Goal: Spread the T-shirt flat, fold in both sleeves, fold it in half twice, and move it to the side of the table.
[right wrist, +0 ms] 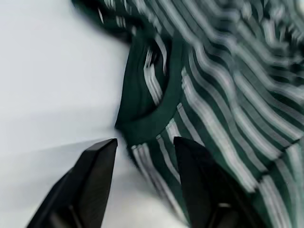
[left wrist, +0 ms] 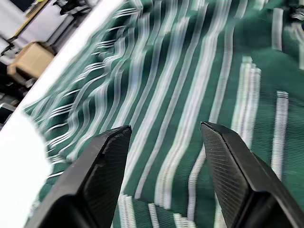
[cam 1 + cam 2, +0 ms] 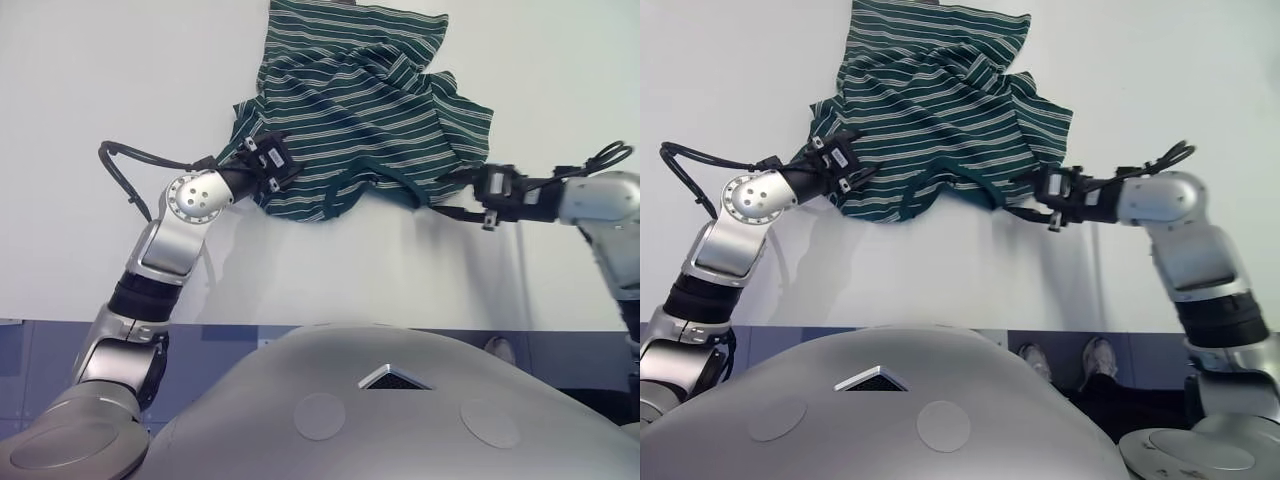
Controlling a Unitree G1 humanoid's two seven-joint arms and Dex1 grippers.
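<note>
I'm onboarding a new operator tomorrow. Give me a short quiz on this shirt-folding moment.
1. True or false: the T-shirt lies flat and smooth on the table.
2. The left gripper is: A) open over striped cloth, B) shut on a sleeve, C) resting on bare table.
3. Which shirt part lies just ahead of the right gripper?
Key: 1 false, it is bunched; 2 A; 3 the collar.

Dark green T-shirt – white-striped, white table
</note>
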